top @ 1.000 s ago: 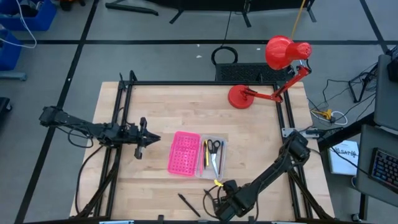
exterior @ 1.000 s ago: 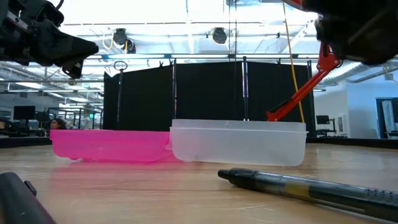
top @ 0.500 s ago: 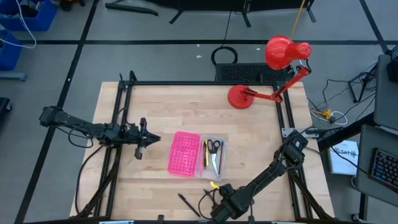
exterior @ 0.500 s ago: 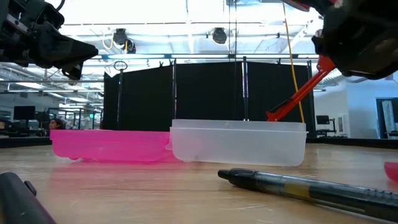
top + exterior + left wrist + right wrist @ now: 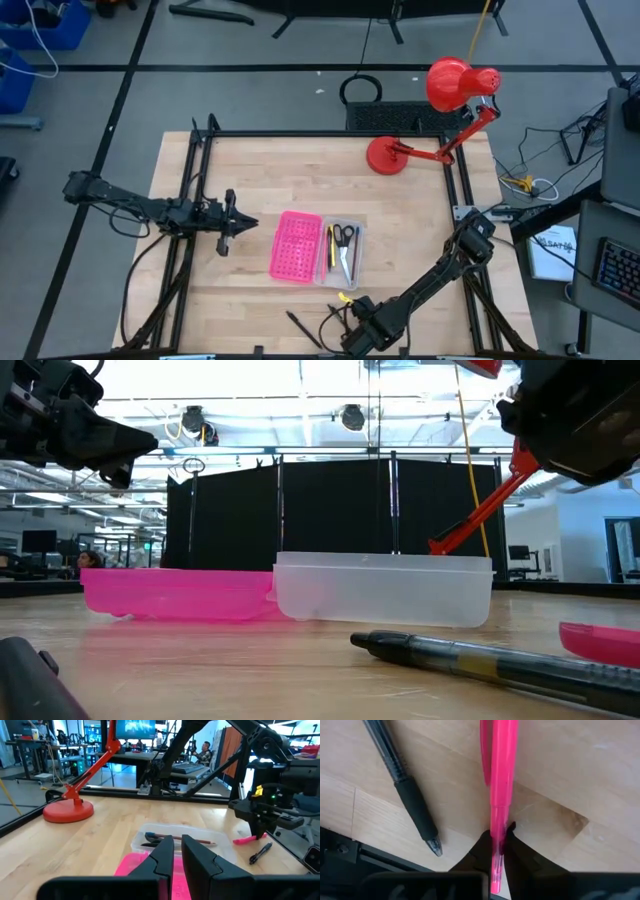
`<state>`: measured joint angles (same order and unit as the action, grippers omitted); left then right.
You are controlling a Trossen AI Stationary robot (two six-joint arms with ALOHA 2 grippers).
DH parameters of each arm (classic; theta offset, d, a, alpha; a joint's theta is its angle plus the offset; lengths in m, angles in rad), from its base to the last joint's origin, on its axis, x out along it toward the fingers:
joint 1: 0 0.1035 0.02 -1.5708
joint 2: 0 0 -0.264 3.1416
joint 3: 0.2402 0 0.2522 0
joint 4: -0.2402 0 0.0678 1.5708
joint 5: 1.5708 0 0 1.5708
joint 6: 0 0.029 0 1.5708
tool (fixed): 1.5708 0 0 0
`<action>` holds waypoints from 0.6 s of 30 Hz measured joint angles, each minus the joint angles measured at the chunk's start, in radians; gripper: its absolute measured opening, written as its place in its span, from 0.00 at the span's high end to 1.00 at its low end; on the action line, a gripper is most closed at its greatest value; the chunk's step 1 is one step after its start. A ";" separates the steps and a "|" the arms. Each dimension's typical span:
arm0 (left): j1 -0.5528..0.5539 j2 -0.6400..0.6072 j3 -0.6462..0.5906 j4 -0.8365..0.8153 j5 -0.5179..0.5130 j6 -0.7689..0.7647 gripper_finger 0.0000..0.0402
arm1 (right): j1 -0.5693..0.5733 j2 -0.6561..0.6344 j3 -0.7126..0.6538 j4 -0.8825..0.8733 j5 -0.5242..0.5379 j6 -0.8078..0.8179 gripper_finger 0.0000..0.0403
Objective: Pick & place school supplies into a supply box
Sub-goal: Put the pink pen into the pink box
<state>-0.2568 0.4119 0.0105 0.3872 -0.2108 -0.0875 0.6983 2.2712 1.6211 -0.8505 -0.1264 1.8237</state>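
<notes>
Right jaws (image 5: 496,851) clamped on pink pen (image 5: 499,780) near bench front, black pen (image 5: 402,782) alongside, left jaws (image 5: 177,851) nearly closed, empty

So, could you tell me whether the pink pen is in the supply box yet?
Not yet: the pink pen is outside the supply box, clamped in the right gripper near the table's front edge.
</notes>
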 joint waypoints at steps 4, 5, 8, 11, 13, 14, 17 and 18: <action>0.000 0.000 0.000 0.000 0.000 0.000 0.90 | 0.005 -0.025 -0.006 0.006 0.029 -0.003 0.95; 0.000 0.000 0.000 -0.001 0.000 0.000 0.90 | 0.007 -0.039 -0.006 0.009 0.050 -0.003 0.95; 0.000 0.000 0.000 -0.001 0.000 0.010 0.90 | 0.022 -0.086 -0.006 0.026 0.127 0.019 0.95; 0.000 0.000 0.000 -0.002 0.000 0.014 0.90 | 0.034 -0.128 -0.010 0.010 0.226 0.048 0.96; 0.000 0.000 0.000 -0.002 0.000 0.014 0.90 | 0.041 -0.144 -0.011 -0.003 0.286 0.072 0.96; 0.000 0.000 0.000 -0.002 0.000 0.014 0.90 | 0.042 -0.150 -0.011 -0.006 0.300 0.083 0.96; 0.000 0.000 0.000 -0.003 0.000 0.013 0.90 | 0.051 -0.169 -0.010 -0.001 0.304 0.099 0.96; 0.000 0.000 0.000 -0.003 0.000 0.010 0.90 | 0.055 -0.169 -0.010 0.004 0.297 0.100 0.96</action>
<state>-0.2565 0.4118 0.0105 0.3839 -0.2108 -0.0772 0.7535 2.1018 1.6115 -0.8469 0.1707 1.9241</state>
